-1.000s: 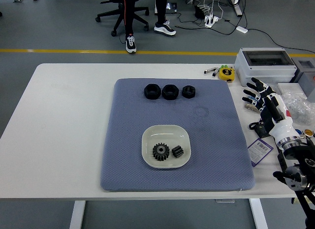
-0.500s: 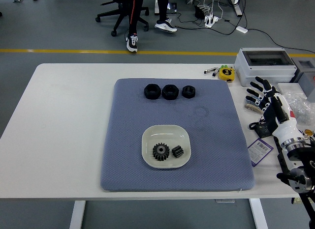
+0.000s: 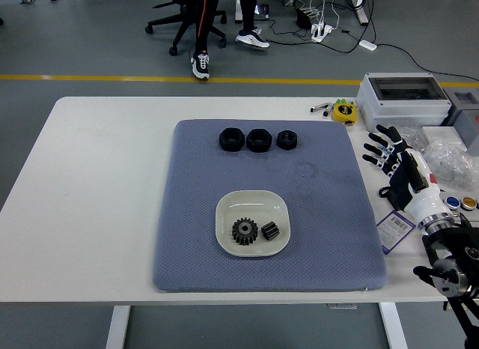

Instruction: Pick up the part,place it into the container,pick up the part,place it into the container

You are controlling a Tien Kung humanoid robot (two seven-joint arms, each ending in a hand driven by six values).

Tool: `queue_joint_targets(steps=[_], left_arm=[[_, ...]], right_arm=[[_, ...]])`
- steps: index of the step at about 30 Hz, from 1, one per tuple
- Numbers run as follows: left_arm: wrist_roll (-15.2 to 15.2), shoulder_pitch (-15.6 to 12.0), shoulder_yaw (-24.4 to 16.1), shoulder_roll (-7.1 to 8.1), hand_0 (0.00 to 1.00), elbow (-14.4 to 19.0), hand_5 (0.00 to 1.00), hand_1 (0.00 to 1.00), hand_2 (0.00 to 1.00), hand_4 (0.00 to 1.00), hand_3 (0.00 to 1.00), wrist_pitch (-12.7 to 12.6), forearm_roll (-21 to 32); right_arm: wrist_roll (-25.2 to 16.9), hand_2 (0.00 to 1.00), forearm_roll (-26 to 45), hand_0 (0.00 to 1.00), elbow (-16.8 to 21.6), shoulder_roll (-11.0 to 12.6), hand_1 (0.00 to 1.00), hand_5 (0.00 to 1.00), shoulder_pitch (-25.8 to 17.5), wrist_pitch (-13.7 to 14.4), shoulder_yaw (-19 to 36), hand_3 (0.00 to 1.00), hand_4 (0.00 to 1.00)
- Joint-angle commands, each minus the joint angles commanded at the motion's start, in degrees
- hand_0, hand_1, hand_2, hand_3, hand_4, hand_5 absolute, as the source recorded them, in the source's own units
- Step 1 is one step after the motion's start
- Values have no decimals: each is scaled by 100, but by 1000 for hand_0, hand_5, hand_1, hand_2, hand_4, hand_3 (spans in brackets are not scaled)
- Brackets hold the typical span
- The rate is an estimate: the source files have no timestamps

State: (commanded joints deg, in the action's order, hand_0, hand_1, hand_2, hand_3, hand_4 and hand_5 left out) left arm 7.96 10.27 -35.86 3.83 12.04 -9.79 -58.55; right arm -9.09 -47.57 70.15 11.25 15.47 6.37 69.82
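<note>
1. My right robot hand (image 3: 391,156) is at 3 o'clock of the scene, over the right edge of the worktop (image 3: 97,184). Its fingers are spread and it holds nothing.
2. At 9 o'clock from my robot hand lies the blue-grey mat (image 3: 329,207).
3. On the mat, toward 6 o'clock, stands the white dish (image 3: 251,203). Inside it lie a large gear (image 3: 244,231) and a small gear (image 3: 270,231), just beside each other.
4. At 12 o'clock on the mat, three black parts (image 3: 258,139) lie in a row.
5. At 12 o'clock from my robot hand stand a grey box (image 3: 400,94) and a yellow tape measure (image 3: 344,111).
</note>
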Motion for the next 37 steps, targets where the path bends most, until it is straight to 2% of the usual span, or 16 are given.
queue_joint_targets(steps=[6,13,17,21,22,23,30,37], left_arm=[[-8,-32,62,15,706,3,579,686,650,635,560,-22,144],[-61,-32,117,50,706,-16,579,685,648,636,558,-20,264],[-82,-27,164,49,706,-23,579,693,661,637,558,-54,367],[-67,-7,167,38,706,-17,579,693,661,637,558,-43,317],[-63,-2,186,38,705,-11,578,696,665,639,558,-36,309],[-58,0,188,38,705,-7,578,696,665,639,558,-29,293],[-23,20,141,39,705,12,579,696,665,640,558,11,91],[-7,52,124,48,709,18,580,699,667,640,558,18,-6]], right_arm=[[-10,859,33,772,20,-14,784,816,-2,62,-174,845,998],[-33,857,55,774,169,75,782,816,-12,33,-289,847,998],[44,854,-119,772,298,102,781,815,-91,109,-283,865,998],[114,854,-301,772,358,97,781,815,-153,226,-214,865,998],[118,857,-361,772,372,104,783,812,-168,254,-177,915,998],[119,857,-394,772,383,109,783,812,-180,269,-147,915,998],[140,861,-553,773,509,127,785,805,-359,285,144,925,998],[181,864,-1092,775,623,117,786,803,-678,239,464,913,998]])
